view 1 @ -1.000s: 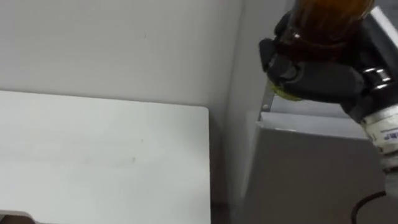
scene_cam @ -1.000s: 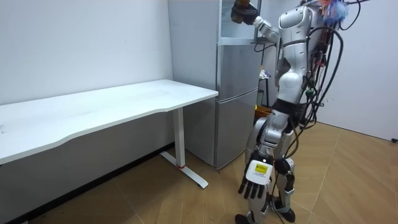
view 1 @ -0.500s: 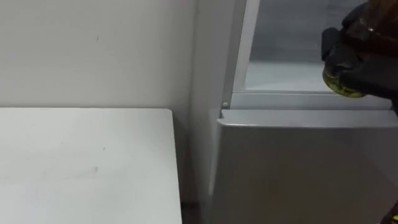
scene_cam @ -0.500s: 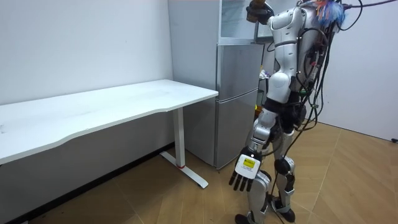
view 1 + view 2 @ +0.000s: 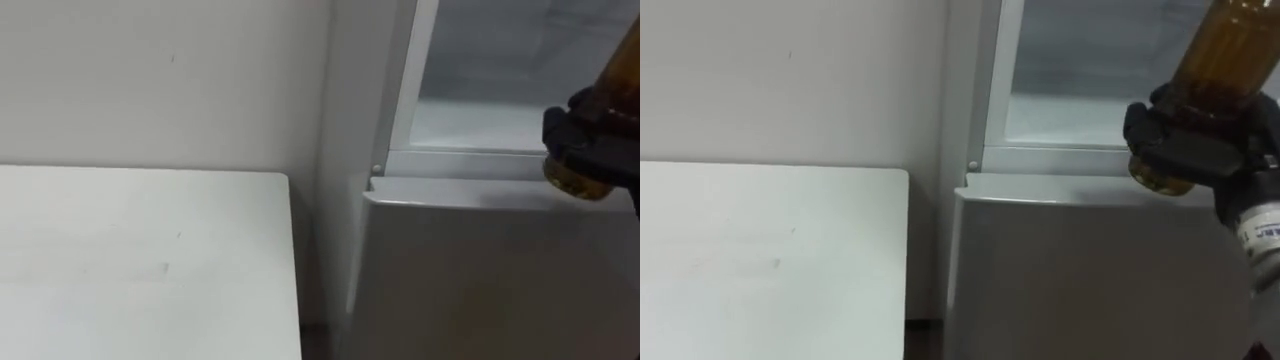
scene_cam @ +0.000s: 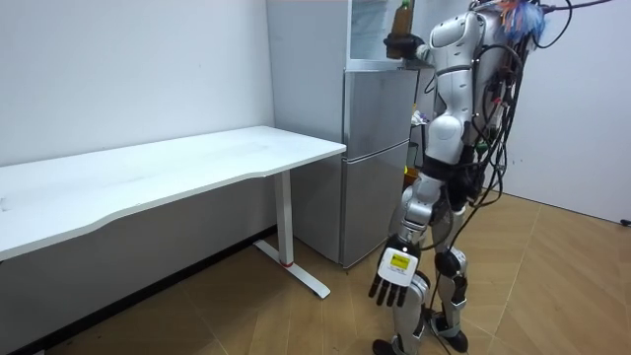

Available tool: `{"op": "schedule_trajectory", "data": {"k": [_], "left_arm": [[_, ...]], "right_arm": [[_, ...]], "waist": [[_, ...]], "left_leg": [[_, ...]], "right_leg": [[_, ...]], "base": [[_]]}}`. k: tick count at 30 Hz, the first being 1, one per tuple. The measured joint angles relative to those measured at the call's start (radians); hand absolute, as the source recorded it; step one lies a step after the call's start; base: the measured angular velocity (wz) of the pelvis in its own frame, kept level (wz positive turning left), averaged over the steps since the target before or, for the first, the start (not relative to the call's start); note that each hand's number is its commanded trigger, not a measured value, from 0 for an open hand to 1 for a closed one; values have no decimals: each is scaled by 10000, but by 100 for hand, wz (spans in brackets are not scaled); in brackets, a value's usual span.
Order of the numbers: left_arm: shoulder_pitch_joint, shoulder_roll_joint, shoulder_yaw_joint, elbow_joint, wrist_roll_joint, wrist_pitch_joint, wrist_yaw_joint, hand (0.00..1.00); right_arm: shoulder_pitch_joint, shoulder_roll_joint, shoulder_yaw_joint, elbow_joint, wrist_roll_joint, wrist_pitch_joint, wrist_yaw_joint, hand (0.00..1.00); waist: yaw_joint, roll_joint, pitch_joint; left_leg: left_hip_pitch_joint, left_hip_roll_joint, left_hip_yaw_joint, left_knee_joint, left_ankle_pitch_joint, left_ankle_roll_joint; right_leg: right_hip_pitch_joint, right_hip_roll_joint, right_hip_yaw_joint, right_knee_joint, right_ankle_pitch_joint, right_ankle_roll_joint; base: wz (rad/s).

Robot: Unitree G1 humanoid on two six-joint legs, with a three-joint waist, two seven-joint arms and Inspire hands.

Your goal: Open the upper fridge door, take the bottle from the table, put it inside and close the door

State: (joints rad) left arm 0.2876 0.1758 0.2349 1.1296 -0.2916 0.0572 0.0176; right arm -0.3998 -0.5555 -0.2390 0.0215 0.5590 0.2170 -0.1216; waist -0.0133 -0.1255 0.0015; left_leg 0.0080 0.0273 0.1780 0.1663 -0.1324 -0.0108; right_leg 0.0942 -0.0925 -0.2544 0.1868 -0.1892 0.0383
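One white table [image 5: 770, 250] lay at the left against the wall. In the room view the left hand [image 6: 392, 281] hung by the robot's leg, fingers slack. Right of the table stood the grey fridge [image 5: 1090, 270], its upper compartment [image 5: 1080, 110] open. At the far right the right hand [image 5: 1195, 140] was wrapped round an amber bottle [image 5: 1225, 50], upright just before the compartment's sill [image 5: 1060, 158]. The bottle's base looked no higher than that sill, so pushing in without lifting could catch it and tip the bottle.
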Motion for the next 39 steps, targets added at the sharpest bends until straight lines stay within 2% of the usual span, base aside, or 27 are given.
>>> {"op": "schedule_trajectory", "data": {"k": [4, 6, 11, 15, 18, 22, 26, 28, 32, 35, 38, 39], "left_arm": [[10, 41, 76, -114, 335, 105, -18, 0], [25, 68, 198, -113, 467, 183, -23, 0], [174, 140, 189, -59, 467, 301, 4, 0], [298, 292, 196, 39, 493, 304, -9, 0], [419, 309, 613, 6, 688, 387, -72, 0], [619, 319, 958, -60, 686, 488, -76, 0], [665, 346, 988, -99, 681, 563, 5, 0], [676, 350, 1048, -100, 688, 622, 22, 0], [678, 353, 1066, -102, 684, 676, 136, 0], [674, 439, 1075, -102, 683, 688, 176, 0], [727, 461, 1152, -124, 684, 785, 252, 0], [776, 468, 1153, -124, 686, 846, 275, 0]], "right_arm": [[-788, -90, 9, 1548, 254, 279, -508, 100], [-866, -201, 11, 1841, 245, 370, -746, 100], [-1684, -457, 289, 3007, 89, 448, -1282, 100], [-2381, -917, 1146, 3833, 64, 466, -1855, 100], [-3011, -1028, 1211, 3986, 43, 489, -2036, 100], [-3764, -1622, 1391, 3990, 79, 615, -2067, 100], [-4076, -2060, 1606, 4000, 179, 614, -2063, 100], [-4076, -2074, 1619, 4038, 264, 614, -2049, 100], [-4177, -2080, 1914, 4445, 417, 609, -2012, 100], [-4225, -2090, 2245, 5168, 596, 615, -2019, 100], [-4225, -2089, 2520, 5910, 712, 704, -1912, 100], [-4225, -2088, 2603, 6094, 702, 837, -1859, 100]], "waist": [[20, -121, -7], [37, -209, -38], [301, -310, -63], [573, -339, -55], [551, -341, -57], [649, -372, -73], [749, -452, -107], [735, -515, -146], [783, -541, -162], [827, -560, -174], [982, -536, -176], [1024, -529, -175]], "left_leg": [[-173, -7, -98, 30, 8, -2], [-213, -17, -185, 29, 8, -3], [-136, -43, -221, 43, 7, -2], [-17, -45, -262, 40, 7, -2], [-87, -48, -363, 38, 6, -4], [-115, -49, -442, 58, 5, -6], [-143, -40, -435, 113, 4, -7], [-176, -40, -536, 198, -5, -14], [-186, -38, -565, 257, -5, -13], [-338, -47, -732, 391, -4, -12], [-336, -56, -826, 379, -3, -13], [-337, -62, -856, 380, -3, -13]], "right_leg": [[-121, -5, -111, 7, -1, 1], [-118, -5, -236, 7, -1, 1], [-40, -23, -235, 10, -1, 1], [38, -28, -310, -7, -3, 5], [-12, -39, -530, 0, -13, 21], [31, -31, -635, 0, -14, 22], [49, -22, -669, -12, -14, 22], [100, -22, -811, -15, -14, 21], [182, -20, -833, -12, -13, 21], [194, -20, -1018, -4, -13, 19], [235, -21, -1064, -4, -13, 20], [249, -21, -1085, -3, -13, 20]], "base": [[5], [16], [3], [2], [6], [6], [2], [11], [4], [13], [5], [8]]}}
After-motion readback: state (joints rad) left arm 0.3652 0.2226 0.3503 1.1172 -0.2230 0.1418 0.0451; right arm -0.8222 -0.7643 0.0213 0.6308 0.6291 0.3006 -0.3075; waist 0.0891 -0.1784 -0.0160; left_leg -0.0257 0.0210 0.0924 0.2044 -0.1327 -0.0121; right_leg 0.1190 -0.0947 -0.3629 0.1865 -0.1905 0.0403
